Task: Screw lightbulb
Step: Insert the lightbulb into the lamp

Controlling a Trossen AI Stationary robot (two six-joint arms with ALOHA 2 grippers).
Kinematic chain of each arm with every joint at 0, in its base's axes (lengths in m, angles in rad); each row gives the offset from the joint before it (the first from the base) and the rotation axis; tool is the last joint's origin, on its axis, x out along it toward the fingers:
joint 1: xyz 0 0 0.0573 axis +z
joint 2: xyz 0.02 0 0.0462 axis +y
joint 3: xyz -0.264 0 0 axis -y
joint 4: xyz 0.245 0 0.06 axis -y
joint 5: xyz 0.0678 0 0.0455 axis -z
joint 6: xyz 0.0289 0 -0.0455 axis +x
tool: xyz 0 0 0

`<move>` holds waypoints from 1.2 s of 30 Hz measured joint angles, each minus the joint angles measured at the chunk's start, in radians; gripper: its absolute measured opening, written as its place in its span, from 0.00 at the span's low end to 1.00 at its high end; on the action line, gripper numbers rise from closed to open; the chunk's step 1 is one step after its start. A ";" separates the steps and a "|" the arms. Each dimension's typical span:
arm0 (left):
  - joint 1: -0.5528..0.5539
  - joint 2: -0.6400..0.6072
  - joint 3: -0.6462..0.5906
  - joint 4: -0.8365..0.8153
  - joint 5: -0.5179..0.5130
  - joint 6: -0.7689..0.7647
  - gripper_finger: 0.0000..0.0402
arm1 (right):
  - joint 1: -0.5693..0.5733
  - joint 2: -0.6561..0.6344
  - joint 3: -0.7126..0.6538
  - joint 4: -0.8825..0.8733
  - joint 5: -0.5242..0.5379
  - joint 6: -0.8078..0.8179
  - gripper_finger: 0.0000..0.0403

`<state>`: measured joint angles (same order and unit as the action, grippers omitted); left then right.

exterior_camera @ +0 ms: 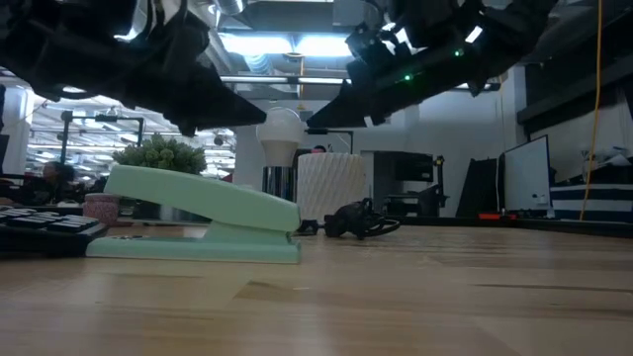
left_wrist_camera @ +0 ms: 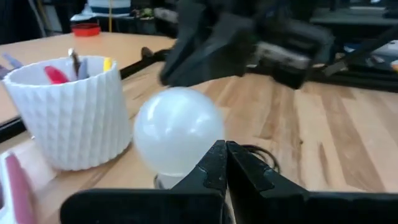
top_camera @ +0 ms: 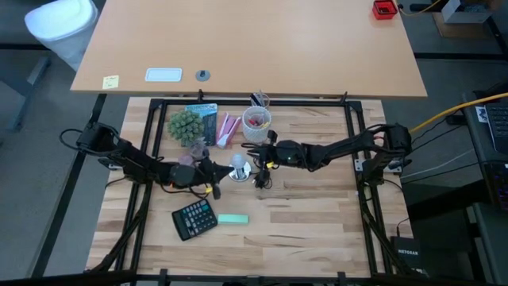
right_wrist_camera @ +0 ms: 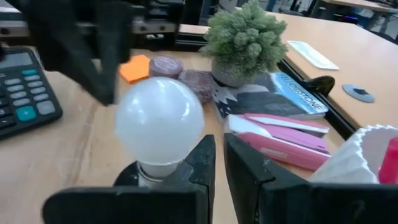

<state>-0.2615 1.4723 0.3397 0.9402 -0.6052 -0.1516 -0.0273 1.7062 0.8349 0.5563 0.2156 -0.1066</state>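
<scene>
Lightbulb (right_wrist_camera: 159,127) stands upright, its socket in plain view below the right end effector (right_wrist_camera: 219,163), whose fingers sit slightly apart, gripping nothing. Left end effector (left_wrist_camera: 226,163) is pressed together beside it.

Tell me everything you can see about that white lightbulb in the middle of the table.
The lightbulb is a round, frosted white globe, smooth and unlit, standing upright with its neck down in a silver socket. It sits mid-table beside a white textured cup of pens. Both grippers hover close on either side, their jaws nearly together; neither visibly grips the globe.
</scene>
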 joint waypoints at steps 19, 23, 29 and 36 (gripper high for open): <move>0.052 0.000 0.000 -0.043 -0.008 -0.014 0.00 | 0.001 0.043 0.000 0.038 -0.175 0.126 0.10; 0.073 0.000 0.000 -0.051 -0.017 -0.016 0.00 | 0.002 0.044 0.000 0.038 -0.215 0.135 0.10; 0.093 0.000 0.000 -0.091 -0.022 -0.025 0.00 | 0.012 0.045 0.000 0.074 -0.290 0.137 0.10; 0.070 0.000 0.000 -0.086 -0.053 -0.026 0.00 | 0.036 0.033 0.000 0.074 -0.223 0.112 0.10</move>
<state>-0.1920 1.4719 0.3401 0.8543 -0.6582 -0.1776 0.0087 1.7396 0.8349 0.6305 -0.0070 0.0051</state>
